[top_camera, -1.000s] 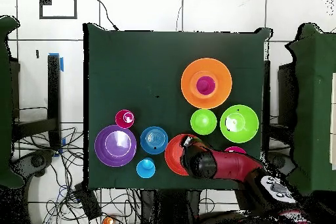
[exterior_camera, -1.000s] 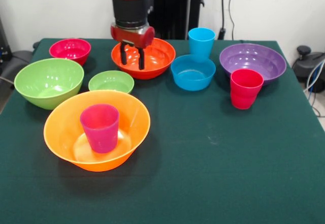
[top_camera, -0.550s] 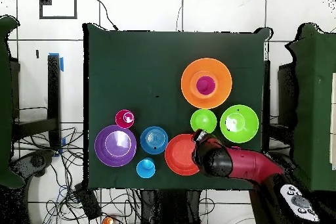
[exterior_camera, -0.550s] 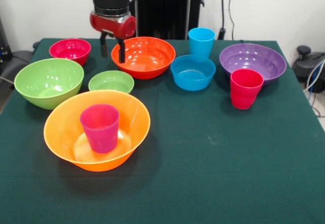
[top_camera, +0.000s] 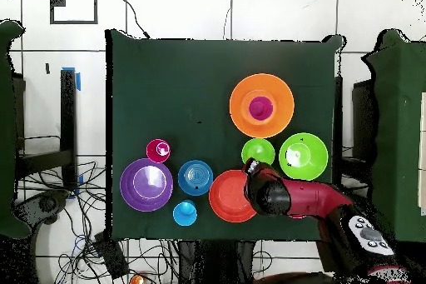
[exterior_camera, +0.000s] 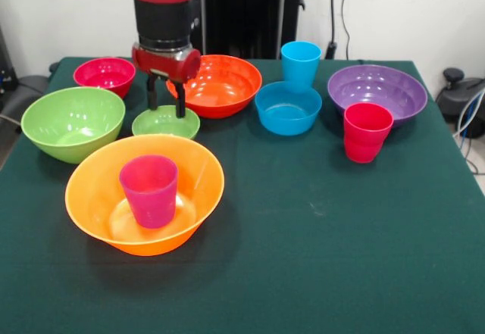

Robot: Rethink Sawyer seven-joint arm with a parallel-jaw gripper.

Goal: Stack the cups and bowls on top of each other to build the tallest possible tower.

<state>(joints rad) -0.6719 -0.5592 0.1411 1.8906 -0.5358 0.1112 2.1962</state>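
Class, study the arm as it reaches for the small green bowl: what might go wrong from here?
1. The open gripper hangs at the small green bowl's far rim; a finger could clip it and tip the bowl.
2. The red-orange bowl sits close behind; the arm may nudge it.

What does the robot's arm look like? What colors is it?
The arm is a thick round tube, bright red with a black band near the wrist. At its end sits a rounded red cap, and below it the gripper has two thin black jaws. From overhead, a grey panel with round buttons shows near the base.
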